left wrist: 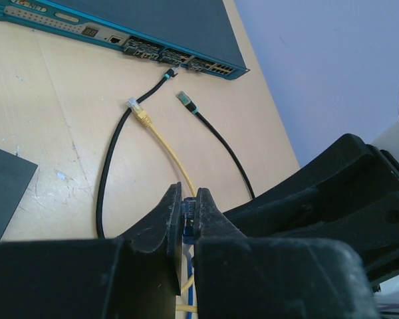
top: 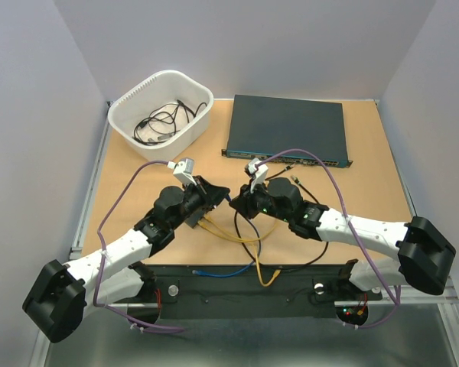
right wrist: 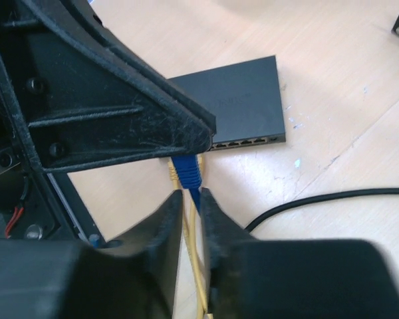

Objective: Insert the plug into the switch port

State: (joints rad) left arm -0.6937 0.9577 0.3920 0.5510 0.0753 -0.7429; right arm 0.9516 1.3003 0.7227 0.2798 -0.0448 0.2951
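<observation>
Left tool [left wrist: 186,203] pinches the blue plug [right wrist: 186,169] off the surface [right wrist: 332,80], near the small black box [right wrist: 243,93], not in its switch port [right wrist: 246,141]. Right tool [right wrist: 189,199] is nearly pressed together on the blue lead [right wrist: 194,191] below; can't tell if it's clamping. Risks: plug twists between two holds and misses the port; yellow cable [right wrist: 200,279] snags alongside.

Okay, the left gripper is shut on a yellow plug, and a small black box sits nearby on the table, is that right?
Not quite. The left wrist view shows the left gripper shut on a blue plug, not a yellow one; the yellow plug lies loose farther off. The small black box does sit nearby on the table.
</observation>
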